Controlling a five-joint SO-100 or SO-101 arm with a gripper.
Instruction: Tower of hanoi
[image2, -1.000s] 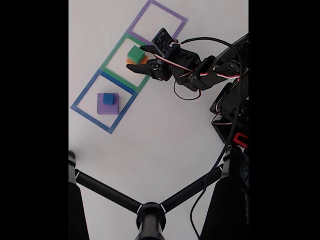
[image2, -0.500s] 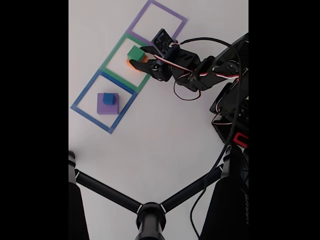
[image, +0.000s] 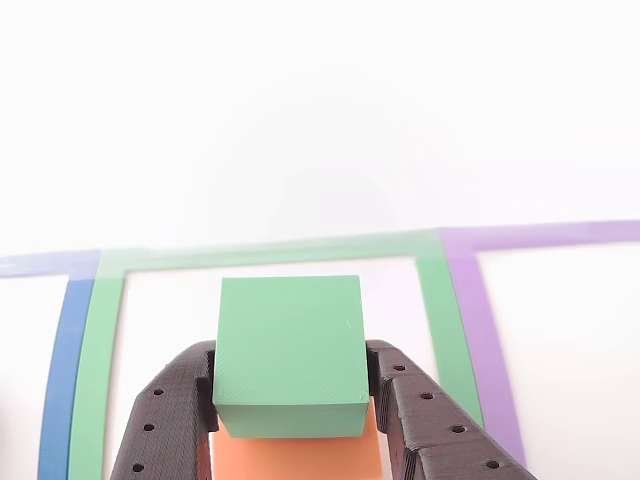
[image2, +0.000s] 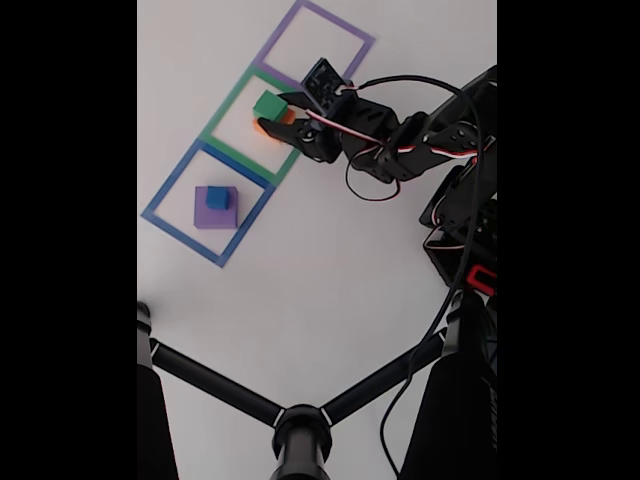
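Table: I see a white surface carrying three taped square outlines in a diagonal row in the fixed view, purple outline at top, green outline in the middle, blue outline at the bottom left.
Arm: it reaches in from the right edge of the fixed view toward the green outline, wires looping beneath it.
Purple block: it sits flat inside the blue outline, its edges square to the picture rather than to the tape; no long axis I can read.
Orange block: it lies inside the green outline, under the green block; in the fixed view I get just a sliver of orange.
Green block: it sits on the orange block, one face toward the other view's camera, its top edge roughly parallel to the far green tape. It looks about as wide as deep.
Blue cube: it rests on top of the purple block, near its middle.
Gripper: its black fingers flank the green block, pressed against both sides, so I read it as clamped on that block.
View difference: the close view gives me finger contact; the fixed view gives me the blue and purple pair.
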